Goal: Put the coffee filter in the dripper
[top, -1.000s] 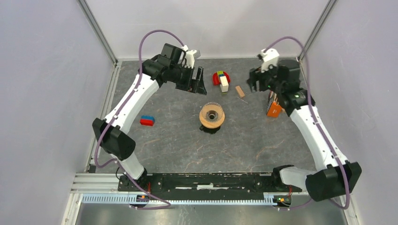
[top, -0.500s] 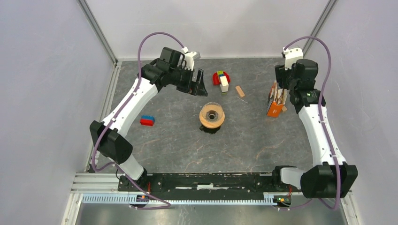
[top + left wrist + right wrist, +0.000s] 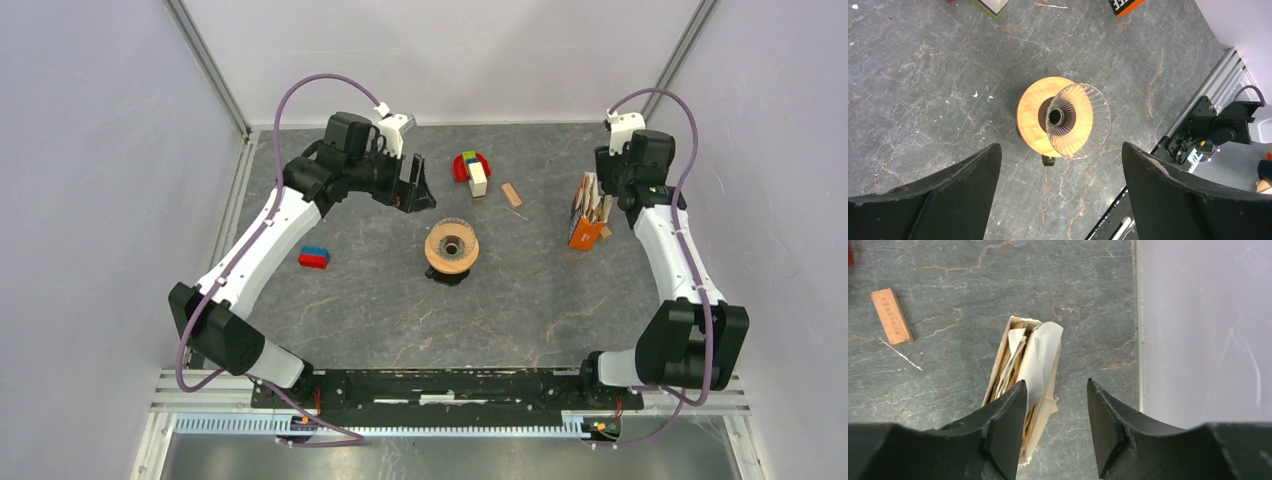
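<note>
Clearly you are at the pick-up step, with nothing carried yet. Starting at the left of the grey surface (image 3: 380, 300), a small blue-and-red block (image 3: 314, 257) lies by itself, well apart from everything that matters. Next, your left claw (image 3: 420, 190) hangs above the surface with its jaws spread wide and nothing between them; its wrist camera looks straight down on the dripper (image 3: 452, 248), which stands upright in the middle, glass funnel bare inside its tan ring. Beyond it, towards the back, sit the red-and-coloured toy blocks (image 3: 470, 168) and a little wooden slat (image 3: 512, 194), both clear of the dripper. Further right stands an orange carton (image 3: 584, 225), and the coffee filter (image 3: 1040, 360) pokes out of its open top as a white flap among browner sheets. Your right claw (image 3: 1055, 384) hovers directly over that carton, jaws apart on either side of the flap's edge; I cannot see them pinching it. The next move, as I judge it, is to bring those jaws together on the white flap alone, then lift slowly so the neighbouring sheets and the light carton do not come up too. After that, carry it across to the funnel.
</note>
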Robot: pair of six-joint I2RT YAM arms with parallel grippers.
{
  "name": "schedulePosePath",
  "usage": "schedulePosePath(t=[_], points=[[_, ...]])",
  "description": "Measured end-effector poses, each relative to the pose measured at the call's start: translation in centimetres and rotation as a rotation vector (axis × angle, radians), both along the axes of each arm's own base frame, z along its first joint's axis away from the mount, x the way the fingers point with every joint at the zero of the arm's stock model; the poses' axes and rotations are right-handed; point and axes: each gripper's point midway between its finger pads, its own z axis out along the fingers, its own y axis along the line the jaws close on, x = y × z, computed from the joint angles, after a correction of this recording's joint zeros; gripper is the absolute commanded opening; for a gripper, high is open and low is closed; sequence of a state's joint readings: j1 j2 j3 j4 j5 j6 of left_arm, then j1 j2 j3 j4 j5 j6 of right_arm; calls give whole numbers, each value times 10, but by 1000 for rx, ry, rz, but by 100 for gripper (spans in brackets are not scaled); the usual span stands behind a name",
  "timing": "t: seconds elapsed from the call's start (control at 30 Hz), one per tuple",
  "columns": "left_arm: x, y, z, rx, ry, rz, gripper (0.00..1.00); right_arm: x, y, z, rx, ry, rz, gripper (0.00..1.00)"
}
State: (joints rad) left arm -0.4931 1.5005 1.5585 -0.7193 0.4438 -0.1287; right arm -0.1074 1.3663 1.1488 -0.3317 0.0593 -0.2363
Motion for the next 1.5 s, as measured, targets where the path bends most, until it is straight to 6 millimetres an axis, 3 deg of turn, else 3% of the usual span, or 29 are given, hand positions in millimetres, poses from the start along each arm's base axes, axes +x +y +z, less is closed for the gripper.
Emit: schedulePosePath(t=[0.13,0.4,0.57,0.7,0.83,1.03,1.2,1.33,1.4,1.5], points=[[-3,2,-2,-11,-21,1,96,8,6,-15,52,22,25,44],[0,0,-4,-20,-38,1,97,16,12,-51,179,92,37,15],[0,0,-5,-22,-43,1,98,16,12,-58,228,112,34,11],[1,0,-4,-26,-49,1,99,26,11,-35,233,68,44,11],[1,0,-3,-26,-50,1,99,39,8,6,214,-21,57,2],[3,0,-3,-24,-61,7,100,37,14,57,202,-125,104,0],[9,0,8,-34,-127,3,100,20,56,101,295,-236,307,0],[8,-7,31,-85,-219,-56,93,-12,120,138,426,-354,598,0],[3,-13,42,-114,-234,-103,89,-30,160,143,464,-373,749,0],[-5,-23,59,-154,-248,-192,82,-68,221,129,526,-353,985,0]])
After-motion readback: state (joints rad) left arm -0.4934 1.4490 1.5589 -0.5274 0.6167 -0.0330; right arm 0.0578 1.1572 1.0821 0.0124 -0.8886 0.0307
